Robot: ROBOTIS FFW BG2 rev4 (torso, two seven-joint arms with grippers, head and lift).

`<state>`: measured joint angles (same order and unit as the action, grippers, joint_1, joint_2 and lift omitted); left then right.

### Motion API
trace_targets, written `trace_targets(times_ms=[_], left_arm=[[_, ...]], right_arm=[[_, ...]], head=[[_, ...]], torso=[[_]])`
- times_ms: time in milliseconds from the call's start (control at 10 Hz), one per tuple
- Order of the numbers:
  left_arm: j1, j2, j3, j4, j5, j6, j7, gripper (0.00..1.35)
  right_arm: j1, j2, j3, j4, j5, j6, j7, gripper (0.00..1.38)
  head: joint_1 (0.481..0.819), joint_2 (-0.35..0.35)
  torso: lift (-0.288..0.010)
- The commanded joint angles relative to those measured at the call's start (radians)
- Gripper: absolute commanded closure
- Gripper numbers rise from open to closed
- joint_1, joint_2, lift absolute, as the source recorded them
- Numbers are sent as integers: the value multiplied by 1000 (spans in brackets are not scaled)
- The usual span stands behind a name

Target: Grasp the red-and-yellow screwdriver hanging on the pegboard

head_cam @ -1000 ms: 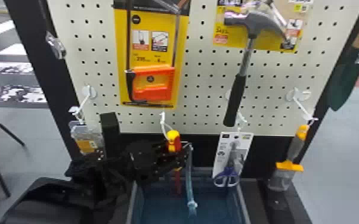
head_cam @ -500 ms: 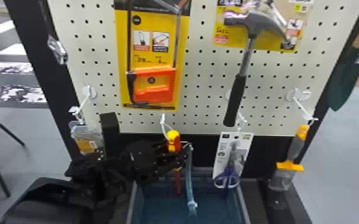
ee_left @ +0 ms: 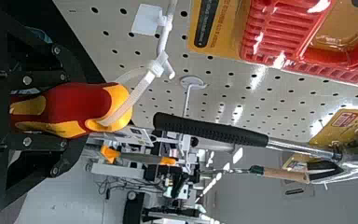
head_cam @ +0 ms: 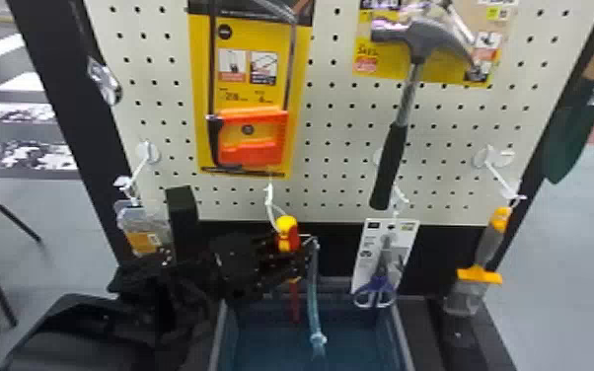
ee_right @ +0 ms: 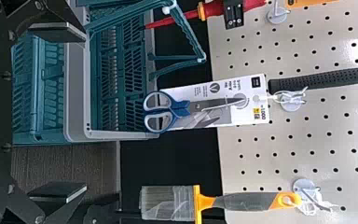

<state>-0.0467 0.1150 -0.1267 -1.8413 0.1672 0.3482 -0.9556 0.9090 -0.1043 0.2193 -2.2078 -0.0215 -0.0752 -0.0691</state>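
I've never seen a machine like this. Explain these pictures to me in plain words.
This is a two-armed robot. The head view looks forward and down from its head; each wrist view comes from one arm's camera, turned sideways. A saw, hammer, scissors and brush hang at the pegboard, above a crate. The left gripper grips the screwdriver by its handle; a white tie links it to a hook. The right gripper is open and empty.

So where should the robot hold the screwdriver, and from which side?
Probably by its thick handle, coming from the robot's left: the screwdriver hangs upright, with its white loop on top and thin red shaft below, so squeeze the handle's sides.
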Motion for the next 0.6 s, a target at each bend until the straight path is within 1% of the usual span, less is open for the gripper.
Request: trace_targets(times_ms=[0,500], left_arm=[[0,0,-1,-6,0,0,0,1047],[6,0,4,-57,-20,15,3,1047]], right_arm=[[0,0,0,0,0,0,0,168],[2,0,0,2,-2,0,0,168]], head=[[549,0],[549,0]], torso=[[-100],[-100]])
